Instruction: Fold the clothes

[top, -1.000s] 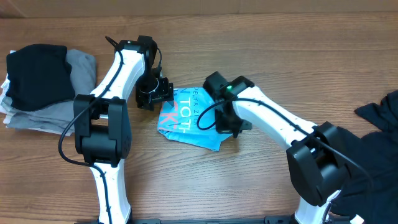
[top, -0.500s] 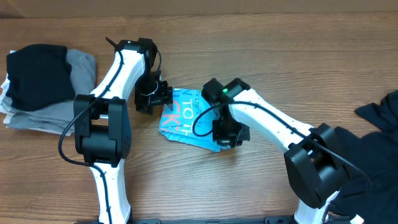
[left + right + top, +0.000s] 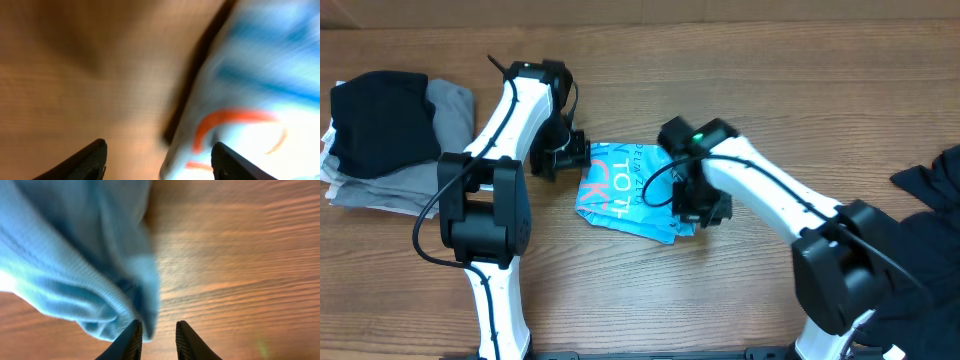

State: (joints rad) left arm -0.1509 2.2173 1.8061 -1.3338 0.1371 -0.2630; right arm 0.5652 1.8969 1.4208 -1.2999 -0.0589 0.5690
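T-shirt (image 3: 620,190) sky-blue, lettering legible overhead, plain folds from right wrist

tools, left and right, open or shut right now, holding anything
Left tool: open wide, holding nothing; the blue T-shirt lies just ahead.
Right tool: open a little, gap empty; the T-shirt's edge is right beside it.

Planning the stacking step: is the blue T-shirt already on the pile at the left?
No: the blue T-shirt lies on the bare table near the middle, apart from the pile.
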